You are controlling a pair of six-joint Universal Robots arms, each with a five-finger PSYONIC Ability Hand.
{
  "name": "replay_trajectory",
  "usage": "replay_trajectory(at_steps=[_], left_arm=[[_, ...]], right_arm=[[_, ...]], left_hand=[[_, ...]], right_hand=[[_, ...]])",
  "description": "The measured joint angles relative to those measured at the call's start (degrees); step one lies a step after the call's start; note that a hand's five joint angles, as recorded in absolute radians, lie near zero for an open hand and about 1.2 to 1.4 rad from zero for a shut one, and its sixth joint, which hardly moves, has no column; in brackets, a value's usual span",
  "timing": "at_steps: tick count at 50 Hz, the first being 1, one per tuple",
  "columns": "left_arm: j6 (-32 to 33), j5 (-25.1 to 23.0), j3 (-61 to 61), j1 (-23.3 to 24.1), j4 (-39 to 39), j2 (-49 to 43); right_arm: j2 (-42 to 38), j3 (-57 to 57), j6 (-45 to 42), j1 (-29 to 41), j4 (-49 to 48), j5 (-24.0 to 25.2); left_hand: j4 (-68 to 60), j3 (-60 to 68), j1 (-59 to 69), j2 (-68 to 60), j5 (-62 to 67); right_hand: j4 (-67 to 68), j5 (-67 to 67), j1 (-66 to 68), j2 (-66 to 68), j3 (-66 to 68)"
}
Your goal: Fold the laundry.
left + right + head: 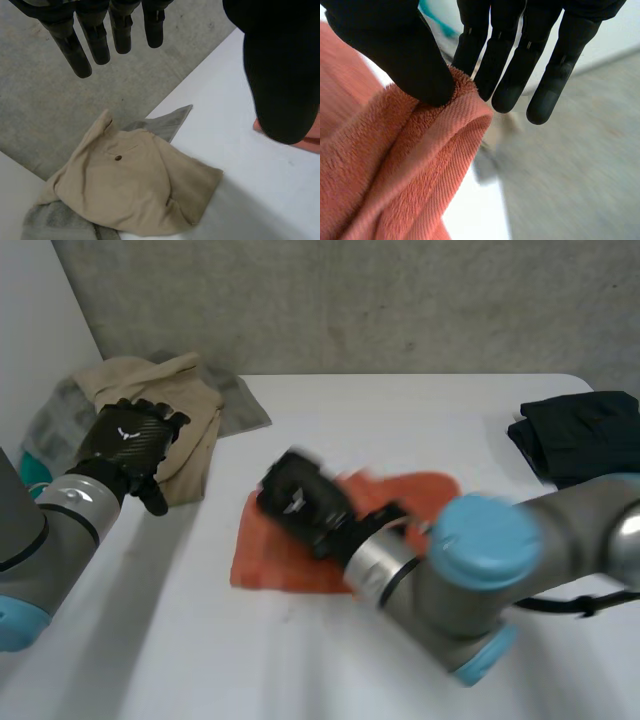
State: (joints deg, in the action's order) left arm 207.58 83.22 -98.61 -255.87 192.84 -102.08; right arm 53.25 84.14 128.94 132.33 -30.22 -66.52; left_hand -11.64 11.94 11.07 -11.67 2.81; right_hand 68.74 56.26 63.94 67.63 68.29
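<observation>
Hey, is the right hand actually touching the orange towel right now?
Touching. The right wrist view shows the right hand pinching a raised fold of the orange towel between its thumb and a finger.

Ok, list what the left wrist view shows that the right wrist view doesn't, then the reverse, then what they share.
Left wrist, not right wrist: the left hand, fingers straight, above tan trousers with a button, lying on a grey cloth at the table edge.
Right wrist, not left wrist: the right hand pinching a folded edge of the orange towel between thumb and fingers.
Shared: the towel, a sliver of it past the left thumb, the white table and the grey floor.
</observation>
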Motion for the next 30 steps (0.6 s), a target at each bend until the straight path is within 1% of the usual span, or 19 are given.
replay_trajectory(at_steps=[2, 3, 4, 5, 6, 7, 8, 10, 13, 15, 16, 20, 21, 23, 26, 30], left_arm=[[-0.05, 0.0, 0.09, 0.54, 0.07, -0.18], [-0.06, 0.02, 0.26, 1.1, 0.14, -0.39], [-0.06, 0.02, 0.43, 1.59, 0.19, -0.59], [-0.05, 0.02, 0.66, 2.11, 0.24, -0.84], [-0.05, 0.03, 0.9, 2.55, 0.27, -1.05], [-0.04, 0.03, 1.22, 3.02, 0.3, -1.27], [-0.03, 0.03, 1.5, 3.4, 0.31, -1.44], [-0.01, 0.05, 2.41, 4.48, 0.34, -1.85], [0.0, 0.08, 4.19, 6.41, 0.36, -2.47], [-0.01, 0.08, 4.98, 7.26, 0.37, -2.73], [-0.02, 0.1, 5.75, 8.17, 0.38, -3.02], [-0.07, 0.06, 7.94, 11.51, 0.61, -4.71], [-0.07, 0.06, 8.2, 11.98, 0.66, -4.97], [-0.1, 0.04, 9.46, 14.62, 0.97, -6.8], [-0.4, 0.02, 11.4, 18.77, 1.77, -10.47], [-1.62, 0.04, 14.24, 23.48, 2.91, -16.04]], right_arm=[[-2.89, -1.28, -0.89, 1.29, 0.51, 0.14], [-4.89, -2.22, -1.6, 1.96, 1.15, -0.22], [-6.06, -2.79, -2.06, 2.22, 1.7, -0.81], [-6.85, -3.21, -2.39, 2.35, 2.31, -1.77], [-7.12, -3.38, -2.51, 2.34, 2.76, -2.73], [-6.96, -3.37, -2.41, 2.25, 3.23, -4.04], [-6.56, -3.21, -2.15, 2.14, 3.51, -5.03], [-4.78, -2.31, -0.76, 1.65, 4.06, -7.59], [0.6, 0.75, 4.51, -0.58, 4.81, -11.42], [2.95, 2.3, 7.19, -1.9, 5.24, -12.43], [5.51, 4.07, 10.31, -3.56, 5.8, -13.23], [11.24, 9.29, 18.73, -8.37, 8.89, -13.91], [11.61, 9.75, 19.39, -8.79, 9.25, -13.9], [13.23, 12.43, 22.38, -11.04, 11.11, -13.86], [14.13, 15.69, 23.95, -13.72, 12.71, -13.99], [14.18, 18.55, 23.72, -15.96, 13.42, -14.59]], left_hand=[[0.0, 0.0, 0.0, 0.0, 0.0], [0.0, 0.0, 0.0, 0.0, 0.0], [0.0, 0.0, 0.0, 0.0, 0.0], [0.0, 0.0, 0.0, 0.0, 0.0], [0.0, 0.0, 0.0, 0.0, 0.0], [0.0, 0.0, 0.0, 0.0, 0.0], [0.0, 0.0, 0.0, 0.0, 0.0], [0.0, 0.0, 0.0, 0.0, 0.0], [0.0, 0.0, 0.0, 0.0, 0.0], [0.0, 0.0, 0.0, 0.0, 0.0], [0.0, 0.0, 0.0, 0.0, 0.0], [0.0, 0.0, 0.0, 0.0, 0.0], [0.0, 0.0, 0.0, 0.0, 0.0], [0.0, 0.0, 0.0, 0.0, 0.0], [0.0, 0.0, 0.0, 0.0, 0.0], [0.0, 0.0, 0.0, 0.0, 0.0]], right_hand=[[-0.46, -0.23, -0.08, -0.33, -0.44], [-7.59, -6.49, -5.65, -7.18, -7.41], [-17.66, -16.75, -16.99, -17.67, -17.53], [-30.01, -29.62, -29.55, -31.5, -30.91], [-35.48, -35.5, -34.02, -35.96, -35.29], [-45.81, -45.45, -44.43, -46.99, -45.48], [-51.4, -50.03, -48.53, -51.5, -51.44], [-55.77, -53.49, -50.7, -54.92, -55.4], [-56.54, -53.53, -50.7, -55.18, -56.08], [-56.54, -53.54, -50.7, -55.18, -56.08], [-56.54, -53.54, -50.7, -55.18, -56.08], [-56.54, -53.54, -50.7, -55.18, -56.08], [-56.54, -53.54, -50.7, -55.18, -56.08], [-56.54, -53.54, -50.7, -55.18, -56.08], [-56.54, -53.54, -50.7, -55.18, -56.08], [-56.54, -53.54, -50.7, -55.18, -56.08]])
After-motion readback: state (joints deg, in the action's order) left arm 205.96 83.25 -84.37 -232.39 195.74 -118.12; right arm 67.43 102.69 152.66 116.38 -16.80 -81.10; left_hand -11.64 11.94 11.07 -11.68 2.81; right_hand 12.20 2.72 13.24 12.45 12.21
